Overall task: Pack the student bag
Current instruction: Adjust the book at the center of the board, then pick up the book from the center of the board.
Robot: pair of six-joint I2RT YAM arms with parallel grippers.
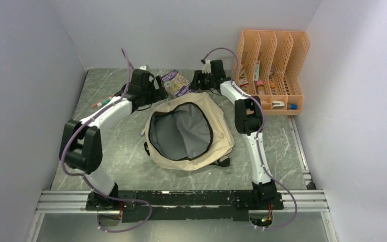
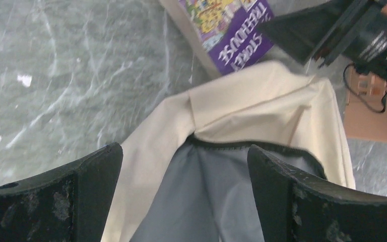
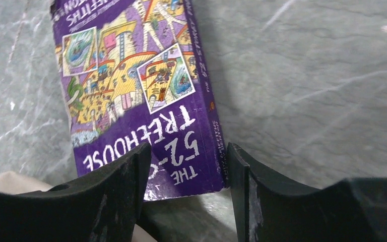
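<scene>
Student bag (image 1: 220, 132) lies unzipped between the two arms. Left gripper (image 2: 184, 166) hangs over its far rim, fingers wide. Right gripper (image 3: 188, 161), fingers partly apart, straddles a corner of the purple book (image 3: 131, 85) just beyond the bag.

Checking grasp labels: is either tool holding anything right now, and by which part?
Nothing is held. The left tool hangs open over the unzipped beige backpack. The right tool straddles the spine-side corner of the Treehouse book, jaws apart, not clamped.
</scene>
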